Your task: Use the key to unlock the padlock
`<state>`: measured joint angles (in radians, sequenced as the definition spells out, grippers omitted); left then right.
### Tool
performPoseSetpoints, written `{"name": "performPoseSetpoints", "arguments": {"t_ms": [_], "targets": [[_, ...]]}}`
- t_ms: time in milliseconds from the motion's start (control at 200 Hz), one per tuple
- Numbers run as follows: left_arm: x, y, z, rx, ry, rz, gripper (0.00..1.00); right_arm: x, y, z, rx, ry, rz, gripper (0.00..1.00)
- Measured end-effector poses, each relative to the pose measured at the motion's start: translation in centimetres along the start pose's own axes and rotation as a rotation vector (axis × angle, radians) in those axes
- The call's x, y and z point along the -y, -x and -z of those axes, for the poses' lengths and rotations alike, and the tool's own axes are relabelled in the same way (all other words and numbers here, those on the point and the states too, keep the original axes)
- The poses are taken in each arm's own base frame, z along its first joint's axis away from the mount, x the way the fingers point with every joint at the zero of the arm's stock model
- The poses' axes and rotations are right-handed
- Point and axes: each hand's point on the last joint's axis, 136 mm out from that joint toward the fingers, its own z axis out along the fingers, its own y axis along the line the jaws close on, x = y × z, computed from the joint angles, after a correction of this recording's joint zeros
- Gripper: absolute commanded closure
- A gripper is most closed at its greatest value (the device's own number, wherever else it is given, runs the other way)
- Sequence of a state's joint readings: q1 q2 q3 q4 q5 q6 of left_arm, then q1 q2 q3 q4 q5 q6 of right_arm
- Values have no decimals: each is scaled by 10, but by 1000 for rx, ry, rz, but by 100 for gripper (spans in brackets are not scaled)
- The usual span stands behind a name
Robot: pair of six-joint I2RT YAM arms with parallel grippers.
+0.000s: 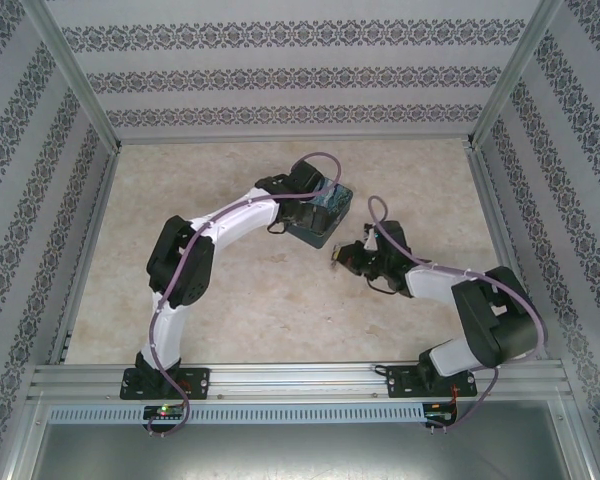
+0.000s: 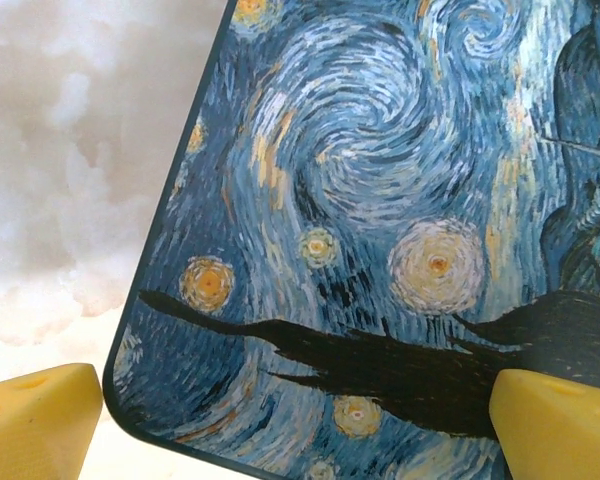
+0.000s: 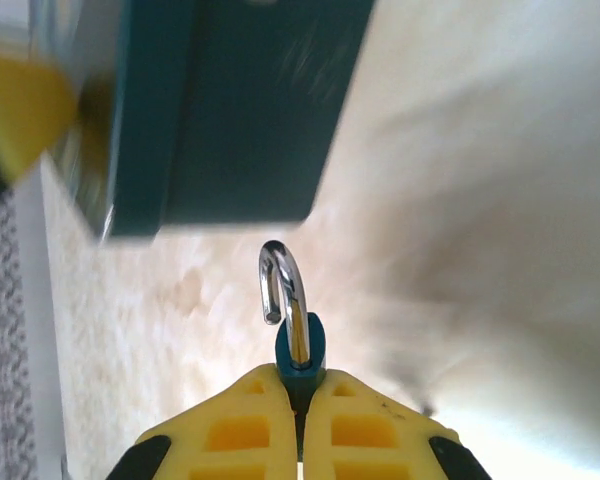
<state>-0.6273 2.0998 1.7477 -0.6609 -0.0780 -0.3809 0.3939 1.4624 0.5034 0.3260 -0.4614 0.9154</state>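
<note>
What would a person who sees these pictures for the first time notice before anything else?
First comes the tin with its swirling night-sky print, lying close under the open left end effector in the left wrist view. Next is the small teal padlock, pinched by the right end effector between its yellow fingers, with its silvery shackle standing up and one end free. From above, both arms meet near the middle of the table.

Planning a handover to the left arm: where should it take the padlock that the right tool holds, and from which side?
Probably the shackle: the padlock is pinched by its teal body in the right tool, while the shackle sticks straight out past the fingertips, its short leg free. Come from beyond the tips, facing the right tool, and pinch the long straight leg.
</note>
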Motion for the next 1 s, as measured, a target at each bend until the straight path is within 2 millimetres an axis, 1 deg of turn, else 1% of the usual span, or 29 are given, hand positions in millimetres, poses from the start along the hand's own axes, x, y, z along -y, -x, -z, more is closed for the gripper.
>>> {"name": "performPoseSetpoints", "arguments": {"t_ms": [80,215,320,420,505,615,675,695,744,814,844,904,999], "targets": [[-4,0,1,-25,-11,8,0,-16,-25,-7,-51,18,46,100],[-22,7,5,-40,-15,48,0,-41,-67,-21,-133,39,113,100],[-38,11,9,-46,-15,83,0,-64,-89,-41,-186,60,159,100],[-59,13,22,-34,-7,120,0,-84,-104,-63,-222,88,179,100],[-76,12,38,-19,-3,152,0,-87,-110,-78,-238,96,173,100],[-94,7,56,-4,-5,193,0,-73,-110,-86,-241,65,152,100],[-101,2,62,-4,-3,207,0,-69,-107,-87,-234,55,143,91],[-104,0,63,-4,-3,212,0,-67,-105,-87,-230,54,141,86],[-106,-5,65,-8,-4,220,0,-62,-101,-85,-218,44,123,72],[-107,-15,65,-22,-8,223,0,-49,-93,-79,-197,22,101,58],[-108,-19,65,-27,-10,225,0,-44,-90,-75,-190,17,87,53],[-109,-25,65,-35,-12,229,0,-47,-81,-64,-163,32,83,44],[-115,-33,69,-37,-12,242,0,-48,-65,-42,-111,49,83,33]]}}
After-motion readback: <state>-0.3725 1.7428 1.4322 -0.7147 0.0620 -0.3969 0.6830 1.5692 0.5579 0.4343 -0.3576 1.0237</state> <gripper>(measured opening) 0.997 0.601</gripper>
